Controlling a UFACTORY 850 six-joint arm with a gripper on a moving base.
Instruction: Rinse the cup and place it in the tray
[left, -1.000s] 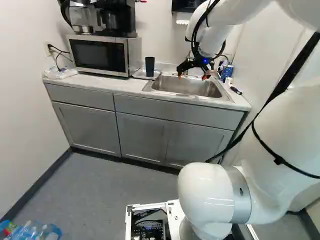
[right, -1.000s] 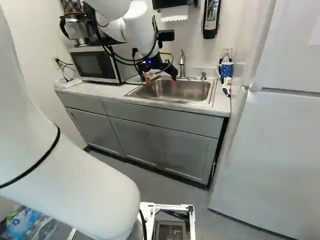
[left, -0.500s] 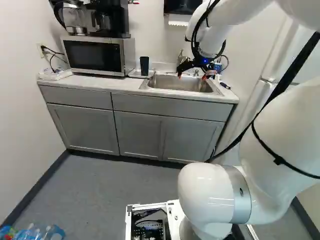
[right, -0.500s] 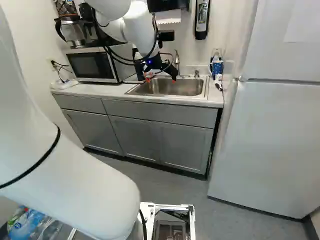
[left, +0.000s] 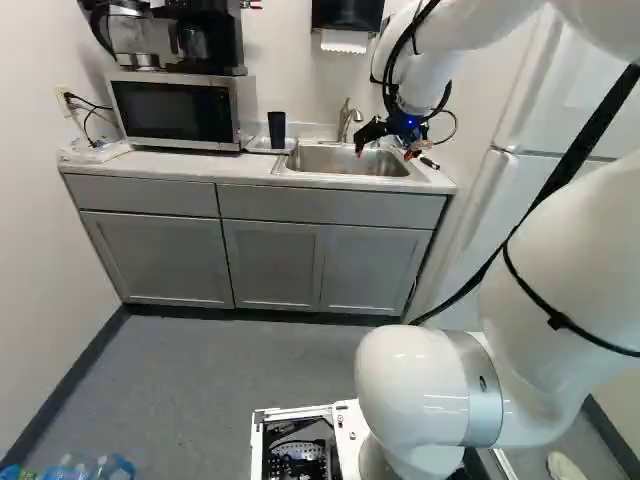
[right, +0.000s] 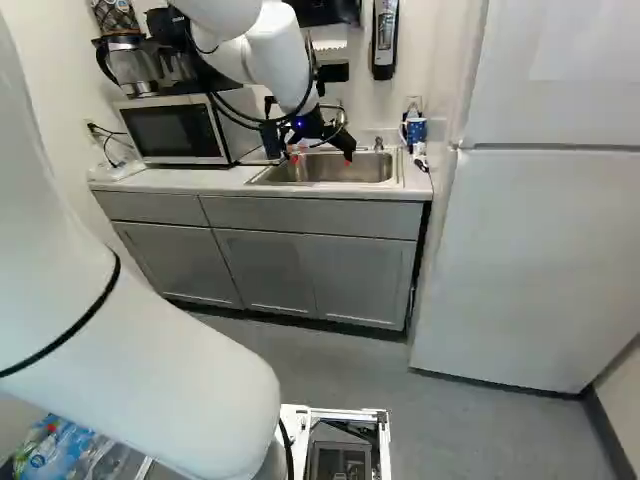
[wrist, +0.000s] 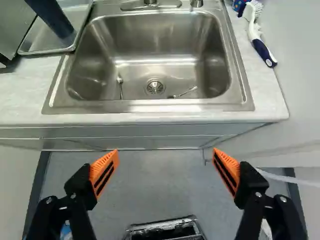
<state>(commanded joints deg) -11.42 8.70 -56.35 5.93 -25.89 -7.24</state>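
Observation:
My gripper (left: 385, 152) hangs before the sink (left: 350, 160) in the left base view. In the wrist view the gripper (wrist: 165, 157) stands wide open, its orange pads far apart and nothing between them; the floor shows beyond. A dark, tall cup (left: 277, 130) stands upright on the shallow clear tray (left: 262, 146), between microwave and sink. Seen from the wrist, the cup (wrist: 51, 19) and the tray (wrist: 47, 47) lie ahead of the gripper, off to one side past the sink's corner. The curved faucet (left: 346, 118) rises behind the basin.
Two spoon-like utensils (wrist: 120, 86) lie in the sink near the drain. A brush (wrist: 261, 49) rests on the counter's far side, by a blue cup (right: 415, 130). The microwave (left: 178, 110) carries coffee makers. A white fridge (right: 530, 250) stands at the right; bottles (right: 65, 450) lie low at the left.
The base has moved, turning slightly: counter, sink and fridge have shifted leftward in both base views. The arm keeps its pose over its lowest joint. The gripper remains open, and the cup still stands on the tray.

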